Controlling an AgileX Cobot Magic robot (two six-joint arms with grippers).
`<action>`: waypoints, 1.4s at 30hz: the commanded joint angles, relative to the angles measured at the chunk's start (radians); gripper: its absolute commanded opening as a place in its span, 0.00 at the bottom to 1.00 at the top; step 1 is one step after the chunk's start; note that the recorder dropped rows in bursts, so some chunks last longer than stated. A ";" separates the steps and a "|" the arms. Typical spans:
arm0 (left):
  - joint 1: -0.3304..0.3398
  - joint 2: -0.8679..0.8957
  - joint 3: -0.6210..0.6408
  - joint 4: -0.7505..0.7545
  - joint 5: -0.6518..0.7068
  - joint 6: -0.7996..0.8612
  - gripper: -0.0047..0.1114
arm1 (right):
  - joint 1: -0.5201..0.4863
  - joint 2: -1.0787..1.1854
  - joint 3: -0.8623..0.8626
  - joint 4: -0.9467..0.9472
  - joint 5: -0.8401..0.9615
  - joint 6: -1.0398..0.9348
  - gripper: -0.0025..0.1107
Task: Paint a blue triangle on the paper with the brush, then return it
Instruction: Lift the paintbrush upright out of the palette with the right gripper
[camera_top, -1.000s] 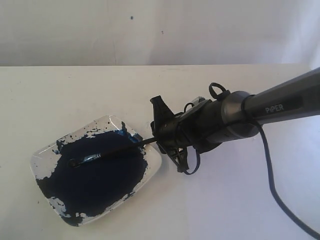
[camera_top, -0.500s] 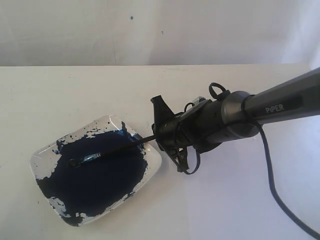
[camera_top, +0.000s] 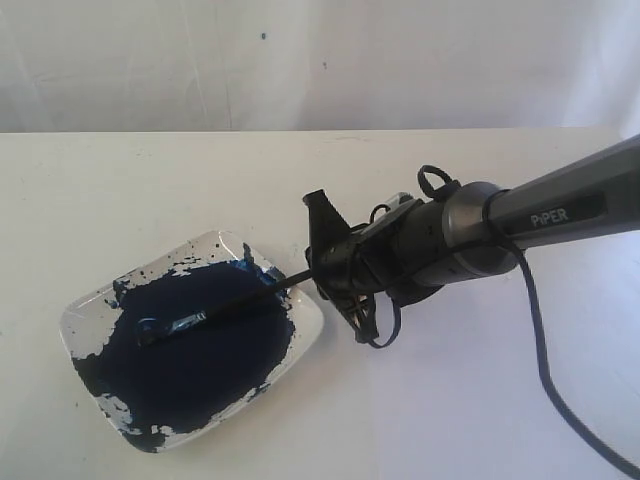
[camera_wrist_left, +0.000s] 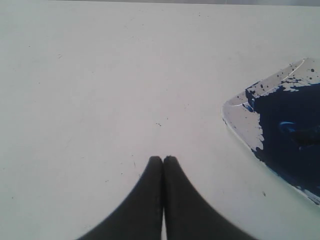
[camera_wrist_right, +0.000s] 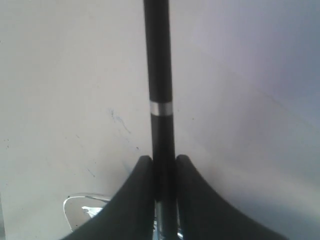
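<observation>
My right gripper (camera_top: 318, 272) is shut on the handle of the brush (camera_top: 240, 298), a thin black stick slanting down to the left. Its tip lies in the dark-blue paint pool (camera_top: 200, 350) of the clear dish (camera_top: 80, 310). In the right wrist view the brush (camera_wrist_right: 159, 75) runs straight out from between the fingers of the gripper (camera_wrist_right: 162, 159), its silver band (camera_wrist_right: 161, 108) just beyond them. A paler, bluish-white patch at the lower right looks like the paper (camera_top: 450, 400); its edges are faint. No blue triangle shows. My left gripper (camera_wrist_left: 163, 159) is shut on nothing above bare tabletop.
The dish's corner (camera_wrist_left: 240, 120) lies off to one side of the left gripper. A black cable (camera_top: 540, 370) hangs from the right arm across the lower right. A pale wall stands behind the table's far edge (camera_top: 200, 132).
The brush tip has slid slightly within the paint pool, leaving a lighter blue streak beside it. The right gripper has hardly moved.
</observation>
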 joint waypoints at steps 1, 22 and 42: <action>-0.007 -0.004 0.003 -0.007 -0.003 -0.006 0.04 | -0.009 -0.019 -0.002 -0.084 -0.018 -0.005 0.02; -0.007 -0.004 0.003 -0.007 -0.003 -0.006 0.04 | -0.009 -0.329 -0.002 -1.081 -0.065 -0.005 0.02; -0.007 -0.004 0.003 -0.007 -0.003 -0.006 0.04 | 0.029 -0.479 -0.002 -1.427 -0.101 -0.003 0.02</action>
